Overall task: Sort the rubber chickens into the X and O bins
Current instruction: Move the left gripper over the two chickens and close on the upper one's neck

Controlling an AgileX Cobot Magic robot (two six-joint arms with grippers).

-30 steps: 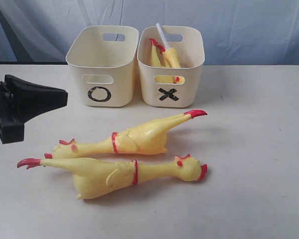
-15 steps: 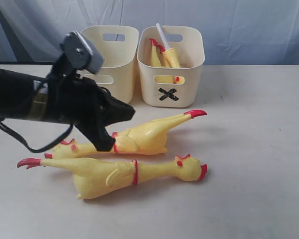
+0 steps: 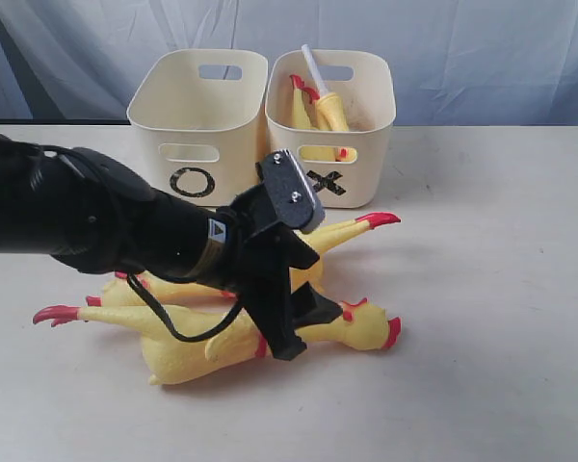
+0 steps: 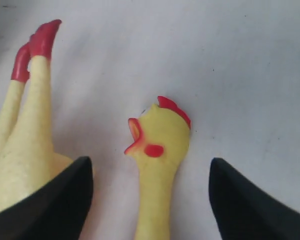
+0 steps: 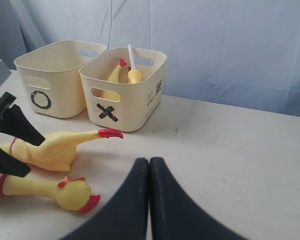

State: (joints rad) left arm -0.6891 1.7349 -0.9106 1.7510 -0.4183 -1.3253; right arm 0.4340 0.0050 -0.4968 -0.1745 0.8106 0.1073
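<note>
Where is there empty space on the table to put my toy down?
Bare white table lies right of the two long yellow rubber chickens, and in front of them. The middle is crowded: the black left claw straddles the nearer chicken's neck, in front of the cream plastic X bin.

Left gripper (image 4: 150, 160) gap: near chicken's (image 4: 162, 135) neck fills my middle; bare table (image 4: 240, 75) each side.
One left finger (image 4: 65, 200): far chicken (image 4: 30, 125) crowds it.
Past left gripper: table free beyond the head.
Right gripper (image 5: 150, 167) front: I see open table up to the X bin (image 5: 125, 112).
</note>
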